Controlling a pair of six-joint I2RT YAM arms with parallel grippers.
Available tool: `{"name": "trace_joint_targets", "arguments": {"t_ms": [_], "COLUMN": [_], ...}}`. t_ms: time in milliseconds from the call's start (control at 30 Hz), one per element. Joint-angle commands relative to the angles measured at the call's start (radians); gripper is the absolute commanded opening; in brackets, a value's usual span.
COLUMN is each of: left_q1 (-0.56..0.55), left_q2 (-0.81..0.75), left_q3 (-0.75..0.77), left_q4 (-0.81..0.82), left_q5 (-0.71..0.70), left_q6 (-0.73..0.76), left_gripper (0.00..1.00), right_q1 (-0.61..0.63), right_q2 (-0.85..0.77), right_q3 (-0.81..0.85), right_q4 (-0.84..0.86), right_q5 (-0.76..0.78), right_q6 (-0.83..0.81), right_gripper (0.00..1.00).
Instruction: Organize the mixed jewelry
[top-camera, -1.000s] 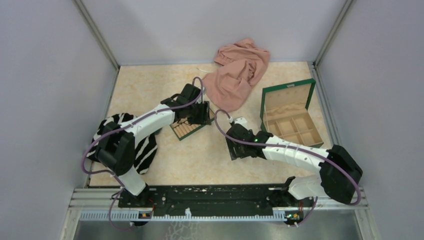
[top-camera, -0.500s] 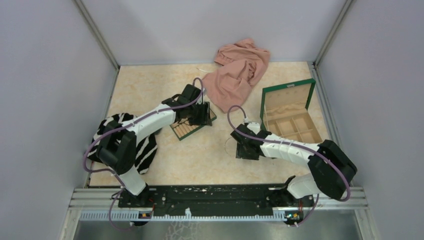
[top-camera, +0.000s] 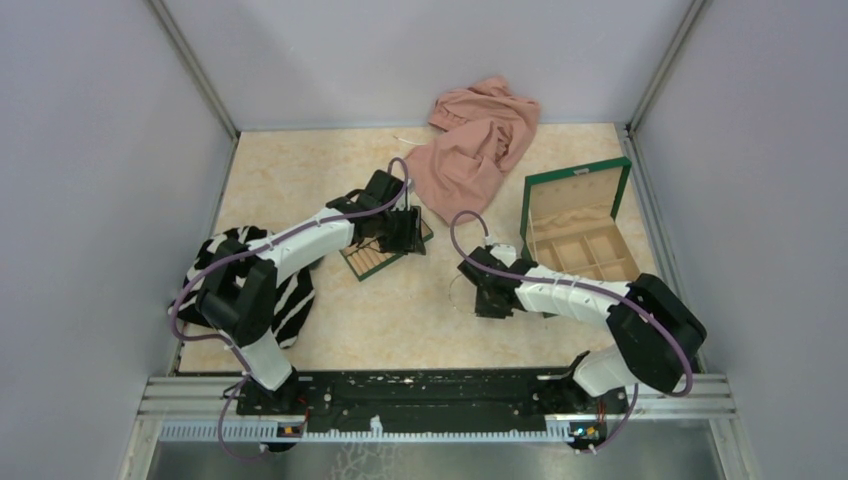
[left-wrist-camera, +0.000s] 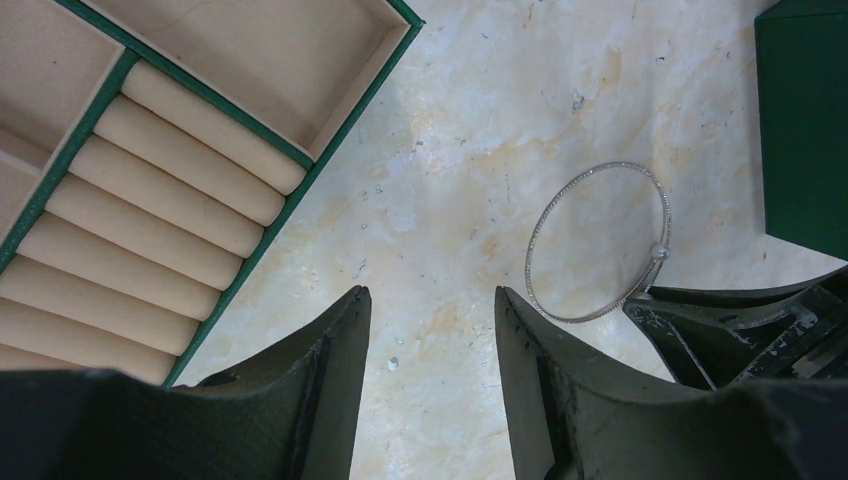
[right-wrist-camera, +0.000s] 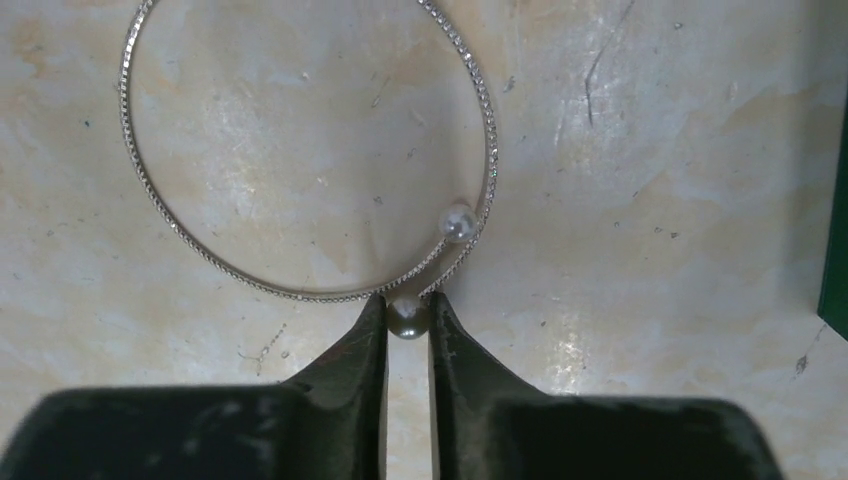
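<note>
One thin, round, silvery chain loop (right-wrist-camera: 300, 294)

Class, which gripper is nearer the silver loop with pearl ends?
Right. The right gripper pinches one pearl end of the silver loop; the left gripper hangs open beside the slotted tray, apart from the loop.

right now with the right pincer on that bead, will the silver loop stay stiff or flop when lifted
Probably stiff: the silver loop lies in a clean, even circle, unlike slack chain. Likely light, being so thin. The right pincer pinches only a round bead, so it may slip or swivel.
</note>
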Motion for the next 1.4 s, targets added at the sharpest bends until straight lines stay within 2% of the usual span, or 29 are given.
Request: {"name": "trace_joint_targets", "arguments": {"t_ms": [0,33,200,333,433,567,667,733,900,1167,1367], "left_q1": [-0.003,-0.002,-0.003,-0.001,-0.001,-0.002,-0.003,-0.002,-0.002,-0.003,-0.005], "left_q2": [0.009,0.010,0.012,-0.001,-0.011,-0.003,-0.016,-0.009,0.028,0.008,0.033], "left_q3": [0.000,0.002,-0.001,-0.006,0.006,0.059,0.045,0.049,0.059,-0.071,-0.070], "left_q4": [0.018,0.017,0.022,0.039,0.052,0.049,0.109,0.096,0.019,0.142,0.168], "left_q5": [0.011,0.012,-0.003,-0.013,0.004,0.144,0.368,0.459,0.510,0.729,0.721], "left_q6": [0.001,0.001,-0.016,-0.036,-0.004,0.052,0.146,0.225,0.307,0.295,0.298], "left_gripper": [0.55,0.55,0.55,0.55,0.56,0.57,0.62,0.65,0.69,0.69,0.68], "right_q1": [-0.003,-0.003,-0.002,-0.003,-0.002,-0.003,-0.003,-0.004,-0.004,-0.004,-0.003], "right_q2": [-0.020,-0.038,-0.140,-0.304,-0.396,-0.442,-0.445,-0.459,-0.528,-0.581,-0.570], "right_q3": [-0.011,-0.016,-0.026,-0.093,-0.113,-0.112,-0.107,-0.111,-0.155,-0.175,-0.159], "right_q4": [0.047,0.048,0.039,0.125,0.118,0.097,0.086,0.096,0.145,0.182,0.194], "right_q5": [-0.017,-0.013,0.025,0.018,0.046,0.079,0.084,0.072,0.022,-0.029,-0.053], "right_q6": [-0.006,-0.006,-0.051,-0.118,-0.126,-0.150,-0.160,-0.167,-0.141,-0.181,-0.196], "right_gripper": [0.05,0.00,0.00,0.00,0.00,0.00,0.00,0.00,0.00,0.00,0.00]}}
